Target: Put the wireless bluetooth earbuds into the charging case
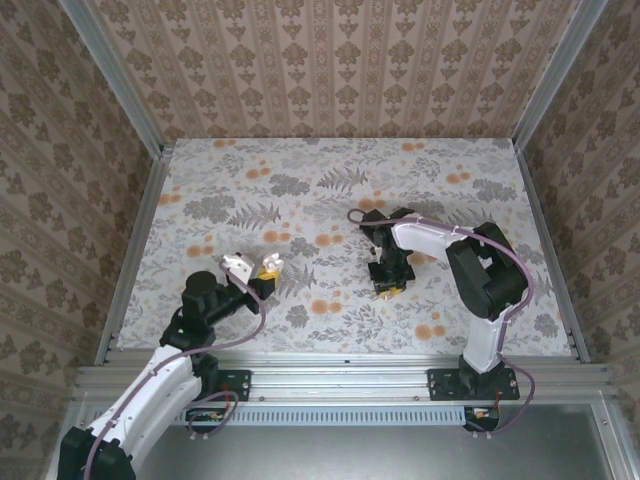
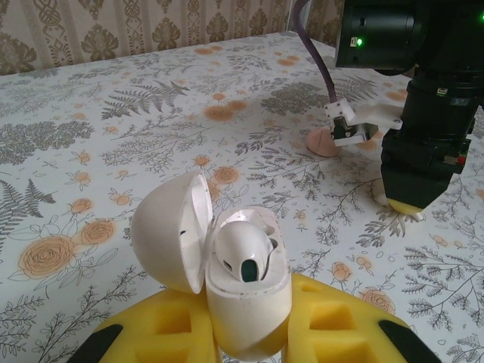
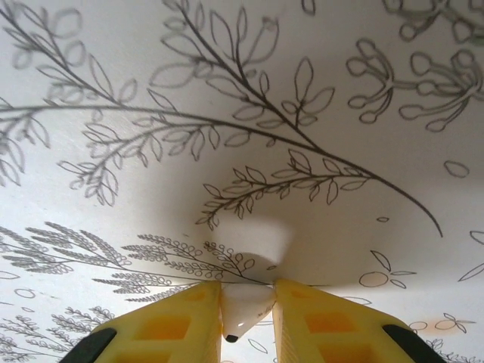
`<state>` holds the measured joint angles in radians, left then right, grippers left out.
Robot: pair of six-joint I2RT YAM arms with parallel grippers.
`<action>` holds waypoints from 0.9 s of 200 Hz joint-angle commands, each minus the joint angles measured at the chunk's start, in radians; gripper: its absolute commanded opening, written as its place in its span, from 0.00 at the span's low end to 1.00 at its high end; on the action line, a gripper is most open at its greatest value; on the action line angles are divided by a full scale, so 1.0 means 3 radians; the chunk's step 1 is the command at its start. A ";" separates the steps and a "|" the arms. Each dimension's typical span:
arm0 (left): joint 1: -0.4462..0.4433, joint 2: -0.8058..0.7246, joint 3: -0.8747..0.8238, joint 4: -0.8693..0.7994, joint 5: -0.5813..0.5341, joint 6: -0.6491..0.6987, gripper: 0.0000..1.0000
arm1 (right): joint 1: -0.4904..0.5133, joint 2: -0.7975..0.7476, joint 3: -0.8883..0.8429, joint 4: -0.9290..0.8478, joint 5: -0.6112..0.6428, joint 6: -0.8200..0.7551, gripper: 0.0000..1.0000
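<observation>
One camera overlooks the whole counter (image 1: 300, 170) from behind. The left wrist's looks low across it at the right arm (image 2: 435, 136); the right wrist's hugs it.

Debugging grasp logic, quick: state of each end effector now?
Left end effector: closed, holding the open charging case.
Right end effector: partly open around an earbud.

One glossy white, egg-shaped plastic charging case (image 2: 253, 291), lid open, sits clamped in the left gripper (image 2: 249, 340). Two small white rounded plastic earbuds (image 2: 243, 253) are there: one seated in that case, the other earbud (image 3: 242, 306) lying between the right gripper's (image 3: 248, 311) yellow pads (image 3: 174, 327).
</observation>
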<state>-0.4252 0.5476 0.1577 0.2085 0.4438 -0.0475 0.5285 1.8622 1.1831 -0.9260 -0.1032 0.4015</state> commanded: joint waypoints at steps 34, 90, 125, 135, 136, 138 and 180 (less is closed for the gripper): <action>-0.0018 0.0044 0.0052 0.0064 -0.0053 0.0010 0.00 | 0.0038 -0.0353 -0.0004 0.0261 0.0044 0.0163 0.23; -0.0018 0.0283 0.0029 0.0215 -0.0058 0.0005 0.00 | 0.0123 -0.0404 0.0025 0.0637 -0.0017 0.0271 0.23; -0.0024 0.0392 -0.0019 0.0412 -0.0117 0.0001 0.00 | 0.0171 -0.0442 0.0004 0.0999 -0.0083 0.0341 0.22; -0.0022 0.0421 -0.0046 0.0489 -0.0144 -0.0002 0.00 | 0.0181 -0.0459 -0.0011 0.1125 -0.0124 0.0365 0.22; -0.0023 0.0423 -0.0048 0.0495 -0.0145 -0.0004 0.00 | 0.0184 -0.0460 -0.0014 0.1137 -0.0128 0.0370 0.22; -0.0022 0.0427 -0.0055 0.0505 -0.0149 -0.0005 0.00 | 0.0188 -0.0460 -0.0016 0.1162 -0.0134 0.0373 0.22; -0.0020 0.0451 -0.0132 0.0659 -0.0167 0.0032 0.00 | 0.0281 -0.0438 -0.0018 0.1614 -0.0278 0.0439 0.22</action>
<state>-0.4252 0.6865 0.1425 0.3378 0.4026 -0.0479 0.5934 1.7546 1.1828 -0.5526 -0.1387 0.5041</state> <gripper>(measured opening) 0.189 0.221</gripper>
